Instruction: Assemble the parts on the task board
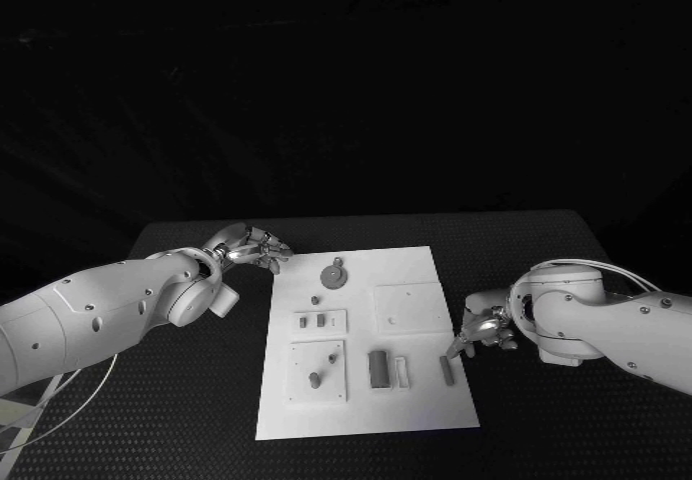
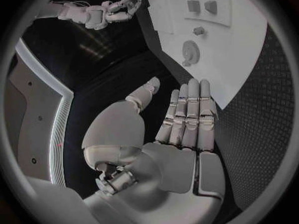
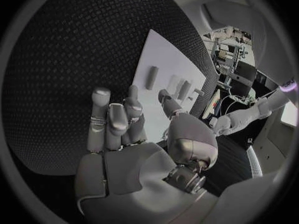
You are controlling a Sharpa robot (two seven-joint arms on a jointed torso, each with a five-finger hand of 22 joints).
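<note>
The white task board lies in the middle of the table. On it are a round disc part, a small peg, a dark block and a dark bar near the right edge. My left hand hovers off the board's far left corner, fingers straight and holding nothing. The disc lies just beyond its fingertips. My right hand is at the board's right edge beside the bar, fingers apart and holding nothing.
A square raised plate sits on the board's right half, and two smaller plates with pieces on its left half. Black textured table surrounds the board on all sides.
</note>
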